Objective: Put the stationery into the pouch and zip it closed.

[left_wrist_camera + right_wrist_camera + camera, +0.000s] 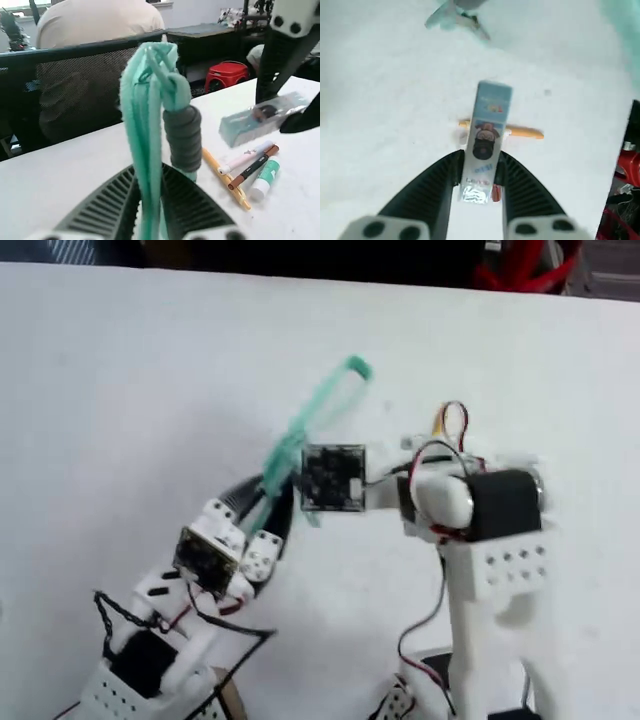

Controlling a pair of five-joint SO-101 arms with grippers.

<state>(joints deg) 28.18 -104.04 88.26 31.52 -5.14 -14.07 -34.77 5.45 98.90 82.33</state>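
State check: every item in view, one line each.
left gripper: jaws shut on pouch
pouch: gripped, raised; zip unreadable
right gripper: jaws shut on blue packet
blue packet: clamped, outside pouch
orange pencil: lying on table
pink marker: lying on table
brown marker: lying on table
glue stick: lying on table

1 green pouch (145, 150), 1 blue packet (255, 122), 1 orange pencil (239, 196), 1 pink pen (245, 156), 1 brown pen (252, 167) and 1 glue stick (265, 177) are showing right now.
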